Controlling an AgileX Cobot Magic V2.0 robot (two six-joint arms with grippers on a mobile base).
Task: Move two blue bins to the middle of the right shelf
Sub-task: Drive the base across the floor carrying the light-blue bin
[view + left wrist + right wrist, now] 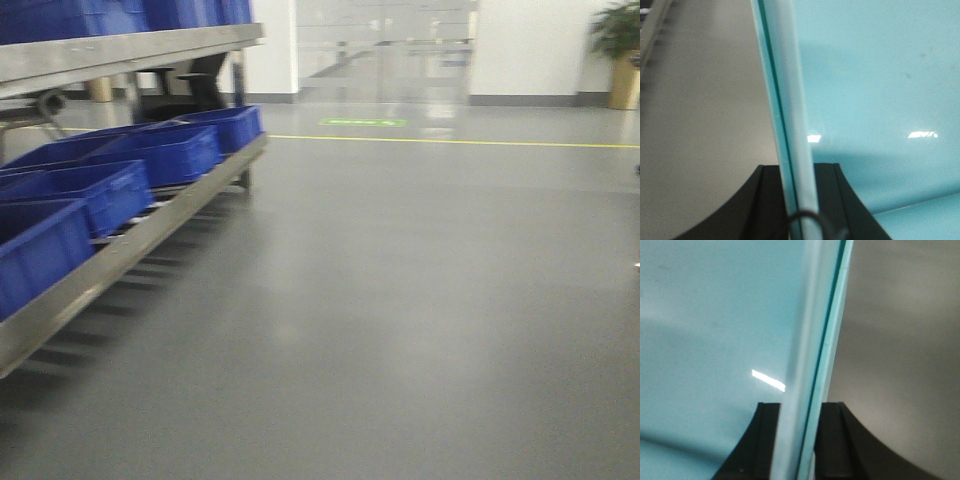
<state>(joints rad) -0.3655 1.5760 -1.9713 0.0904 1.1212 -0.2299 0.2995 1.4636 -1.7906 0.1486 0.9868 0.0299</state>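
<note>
pale blue bin rim (787, 100) within both left and right jaws

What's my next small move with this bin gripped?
Probably turn rightward, grips shut: left end effector and right end effector each clamp a wall of the pale blue bin, while the front view shows a rack holding only dark blue bins.

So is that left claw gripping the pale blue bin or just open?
Shut on it: the pale blue bin has its wall pinched between the left gripper's two black fingers.
</note>
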